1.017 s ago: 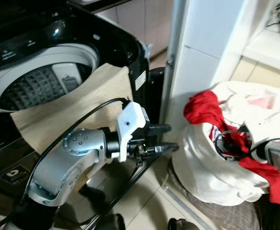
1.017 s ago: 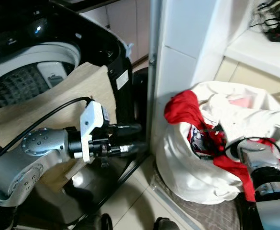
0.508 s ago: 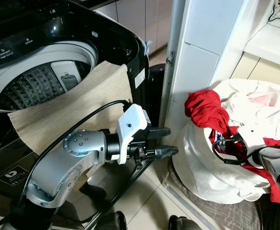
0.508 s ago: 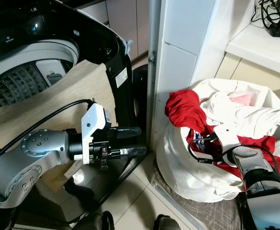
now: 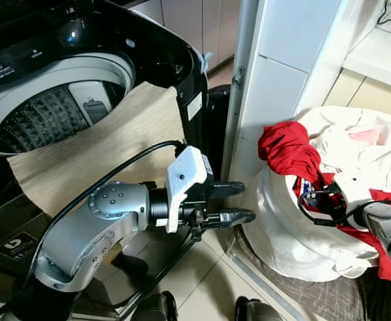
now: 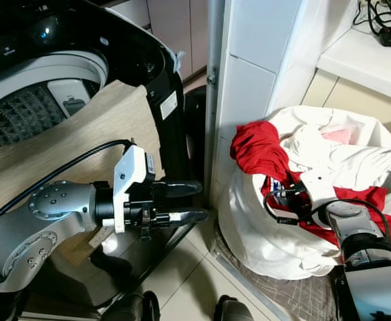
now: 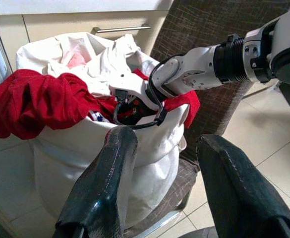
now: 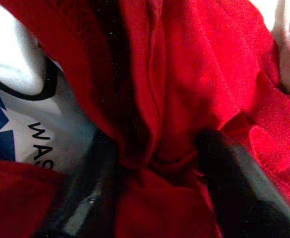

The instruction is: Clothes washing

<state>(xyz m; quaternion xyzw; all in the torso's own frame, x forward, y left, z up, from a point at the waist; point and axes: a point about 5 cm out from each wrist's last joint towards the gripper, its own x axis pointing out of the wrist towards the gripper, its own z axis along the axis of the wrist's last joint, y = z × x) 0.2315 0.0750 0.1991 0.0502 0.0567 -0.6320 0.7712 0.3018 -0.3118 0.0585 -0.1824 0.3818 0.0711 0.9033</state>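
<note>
Tiled laundry corner: pale floor tiles, a white tiled pillar (image 5: 275, 80) between the machine and the bag; the red garment (image 5: 290, 150) spills over the near rim of a white laundry bag (image 5: 295, 227) standing on a dark woven mat (image 5: 302, 294) to the robot's right; in the right wrist view its red folds (image 8: 194, 89) are bunched between the two black fingers (image 8: 85, 198) of the right gripper (image 8: 157, 158), which is buried in the bag's mouth and open around the cloth; a white printed garment (image 8: 45, 114) lies against the red one; white clothes (image 5: 362, 154) fill the rest of the bag; the left gripper (image 5: 238, 202) hovers just beside the bag's outer wall, fingers spread and holding nothing, well clear of the red garment; farther left, a black top-loading washing machine (image 5: 68, 80) stands with its drum uncovered, a beige cloth (image 5: 95, 154) draped over its front edge.
</note>
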